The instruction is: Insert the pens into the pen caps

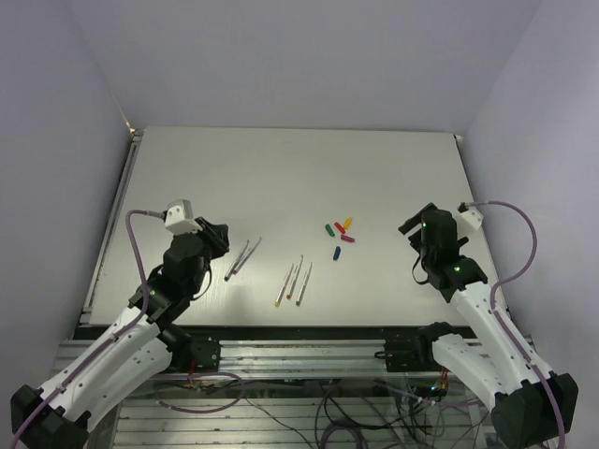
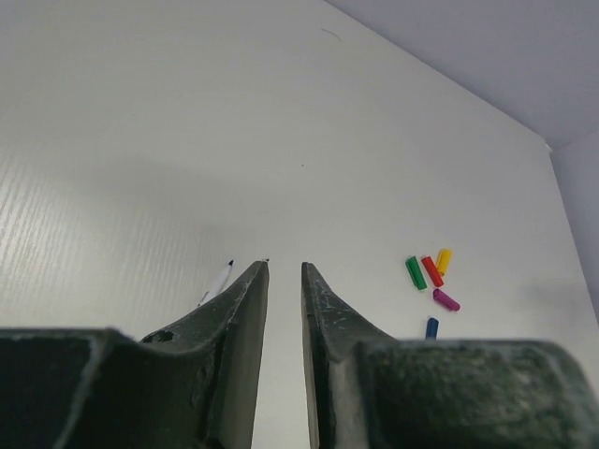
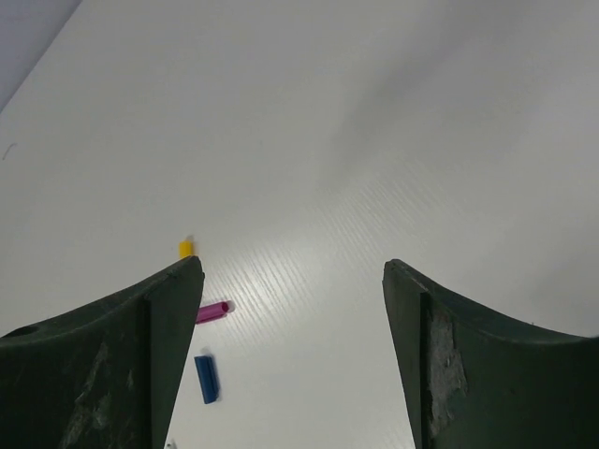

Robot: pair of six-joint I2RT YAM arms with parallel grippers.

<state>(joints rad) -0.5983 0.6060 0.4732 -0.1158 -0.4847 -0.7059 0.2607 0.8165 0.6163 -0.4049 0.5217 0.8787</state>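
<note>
Nearest the arm bases, three pens lie side by side on the white tabletop, with two more pens to their left, just beside the left gripper. That gripper's jaws stand nearly closed, a thin gap between them, holding nothing. The right gripper, well apart on the right, is spread wide and empty. Farther back, the pen caps cluster near the middle: blue closest, then magenta, red, green and yellow.

Five thin pale stick pens lie on the white table, apparently two at nine o'clock of three. Five stubby coloured plastic caps cluster at two o'clock of them.
</note>
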